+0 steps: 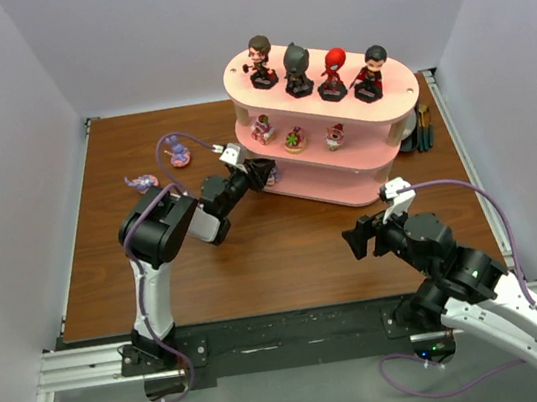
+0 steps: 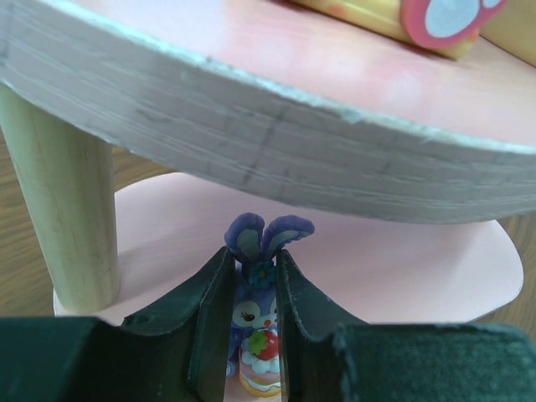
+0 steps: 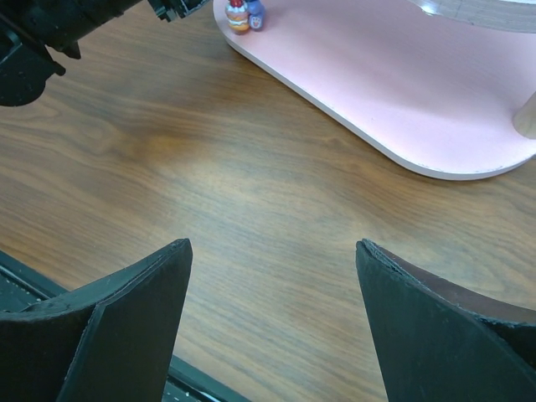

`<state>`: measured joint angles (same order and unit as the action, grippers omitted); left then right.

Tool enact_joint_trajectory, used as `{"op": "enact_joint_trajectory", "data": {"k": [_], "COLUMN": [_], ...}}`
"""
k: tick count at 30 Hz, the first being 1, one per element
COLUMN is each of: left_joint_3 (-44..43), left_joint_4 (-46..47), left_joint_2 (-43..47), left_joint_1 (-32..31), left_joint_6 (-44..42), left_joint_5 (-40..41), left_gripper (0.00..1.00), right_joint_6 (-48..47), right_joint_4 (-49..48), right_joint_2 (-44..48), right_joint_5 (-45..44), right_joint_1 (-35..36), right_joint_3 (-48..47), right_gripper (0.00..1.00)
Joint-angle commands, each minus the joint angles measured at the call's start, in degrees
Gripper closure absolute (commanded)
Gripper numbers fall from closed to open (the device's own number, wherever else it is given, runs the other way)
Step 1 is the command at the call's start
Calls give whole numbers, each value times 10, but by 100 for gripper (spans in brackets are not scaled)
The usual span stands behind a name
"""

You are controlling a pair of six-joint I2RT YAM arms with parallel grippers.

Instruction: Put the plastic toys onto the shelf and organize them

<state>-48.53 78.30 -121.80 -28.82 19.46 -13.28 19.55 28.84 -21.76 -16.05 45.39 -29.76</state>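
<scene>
Dark wooden desk (image 1: 286,249): at far left we see two loose creatures (image 1: 177,152), well apart from the shelf (image 1: 305,106). Next, the left end effector (image 1: 262,174) is clamped on a purple long-eared creature (image 2: 255,314), upright at the left end of the bottom pink board, ears up, facing the wrist camera. At right, the right end effector (image 3: 273,244) hangs wide apart over bare wood, gripping nothing.

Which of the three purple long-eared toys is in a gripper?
The one with the strawberry cake, held by the left gripper at the shelf's bottom board; the other two sit free on the table.
</scene>
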Motion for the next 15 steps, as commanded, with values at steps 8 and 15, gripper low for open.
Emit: {"op": "enact_joint_trajectory", "data": {"k": [8,15], "left_joint_3": [-27,2], "left_joint_4": [304,305], "left_joint_2": [-36,-27], "left_joint_1": [30,30], "left_joint_6": [-32,-34], "left_joint_5": [-38,-66], "left_gripper": [94,78], "right_joint_6": [-15,-16], "right_joint_4": [-8,-12], "right_joint_2": [-10,-16], "right_joint_5": [-18,-13], "right_joint_1": [3,3], "right_joint_3": [-16,-13], "right_gripper": [17,16]}}
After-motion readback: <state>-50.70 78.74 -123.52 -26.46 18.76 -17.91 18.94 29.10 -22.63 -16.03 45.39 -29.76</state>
